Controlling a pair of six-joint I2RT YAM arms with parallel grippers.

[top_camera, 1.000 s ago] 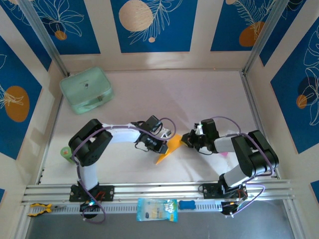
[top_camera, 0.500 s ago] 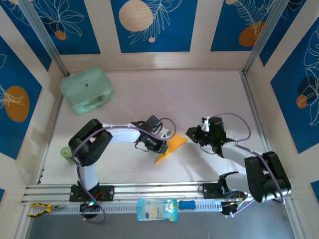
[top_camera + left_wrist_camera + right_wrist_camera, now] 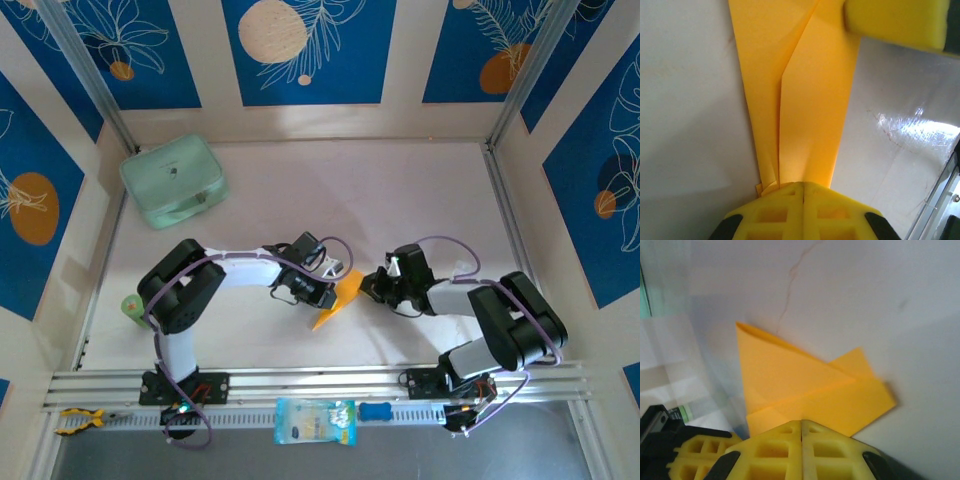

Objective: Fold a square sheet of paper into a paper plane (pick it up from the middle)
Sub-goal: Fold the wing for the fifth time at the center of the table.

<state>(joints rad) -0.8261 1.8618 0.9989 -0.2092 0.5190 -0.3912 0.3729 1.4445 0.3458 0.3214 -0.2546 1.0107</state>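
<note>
The paper plane [image 3: 338,298] lies mid-bench [image 3: 400,200]. The left claw [image 3: 803,186] and right claw [image 3: 801,422], both pressed together, bear on opposite ends (apparently creasing). Press flat and rub along the fold without dragging.

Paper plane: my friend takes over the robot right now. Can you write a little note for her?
Left gripper: shut, tips at the left side of the paper plane.
Right gripper: shut, tips at its right side.
Where: it lies flat on the table, between the two grippers.
Done: folded into a narrow, creased, pointed shape.
Left: probably the last wing folds. I can't tell whether either gripper pinches it or just presses.
</note>
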